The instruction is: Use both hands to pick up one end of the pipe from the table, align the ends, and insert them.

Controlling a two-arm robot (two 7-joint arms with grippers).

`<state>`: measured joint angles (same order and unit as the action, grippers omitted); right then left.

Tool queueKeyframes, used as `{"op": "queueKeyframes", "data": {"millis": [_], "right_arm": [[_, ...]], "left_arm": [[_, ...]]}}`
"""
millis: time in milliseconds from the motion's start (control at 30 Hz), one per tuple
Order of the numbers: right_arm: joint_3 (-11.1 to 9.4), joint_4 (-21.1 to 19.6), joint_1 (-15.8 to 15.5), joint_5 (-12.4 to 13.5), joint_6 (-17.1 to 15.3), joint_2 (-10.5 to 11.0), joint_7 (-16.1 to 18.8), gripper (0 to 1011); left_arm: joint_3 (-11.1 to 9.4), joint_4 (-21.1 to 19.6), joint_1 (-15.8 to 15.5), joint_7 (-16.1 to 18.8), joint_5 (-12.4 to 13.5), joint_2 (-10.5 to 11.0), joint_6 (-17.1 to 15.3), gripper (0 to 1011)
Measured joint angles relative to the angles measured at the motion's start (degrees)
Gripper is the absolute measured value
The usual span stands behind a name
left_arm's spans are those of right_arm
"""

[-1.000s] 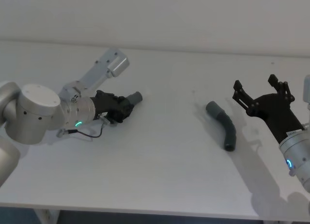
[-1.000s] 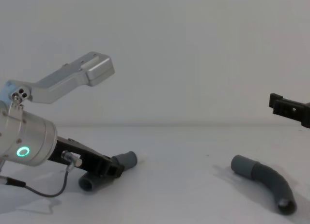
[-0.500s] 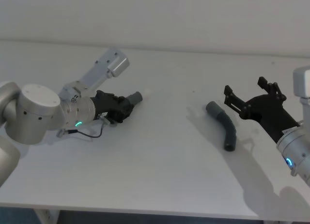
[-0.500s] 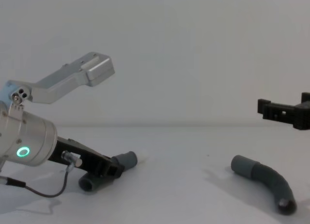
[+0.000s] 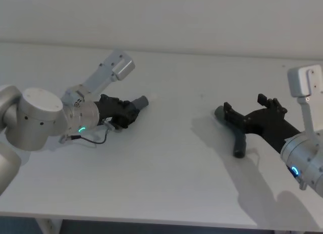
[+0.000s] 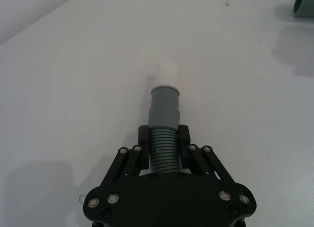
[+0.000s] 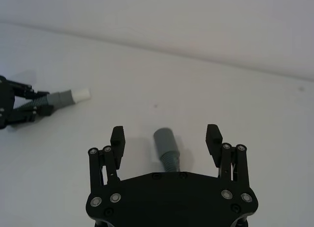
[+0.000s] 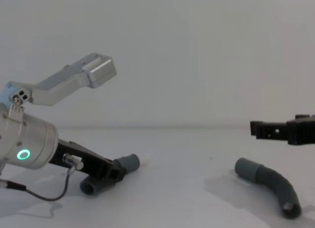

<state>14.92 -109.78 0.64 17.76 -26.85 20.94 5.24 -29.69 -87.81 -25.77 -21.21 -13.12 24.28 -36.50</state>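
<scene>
pipe (image 8: pixel 271 180) dk grey ribbed | cuffs (image 6: pixel 164 105) lt grey, 1 white tip | table (image 5: pixel 166 168) white

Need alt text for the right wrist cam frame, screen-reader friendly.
The open right pincer points at a ribbed hose piece lying on the white table, its grey cuff showing between the two fingers. Farther off, the left pincer is shut on the other hose piece, whose white tip sticks out.
</scene>
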Motion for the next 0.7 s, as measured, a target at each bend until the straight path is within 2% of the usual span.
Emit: {"op": "queueKeyframes", "data": {"millis": [300,700], "right_arm": [[0.9,-0.4,0.2,-0.5,-4.7,-0.6,-1.0,1000],[1.5,1.4,1.1,-1.5,-7.1,-1.1,-1.2,1000]], "left_arm": [[0.0,0.0,0.0,0.0,0.0,0.0,0.0,333],[0.0,0.0,0.0,0.0,0.0,0.0,0.0,333]]}}
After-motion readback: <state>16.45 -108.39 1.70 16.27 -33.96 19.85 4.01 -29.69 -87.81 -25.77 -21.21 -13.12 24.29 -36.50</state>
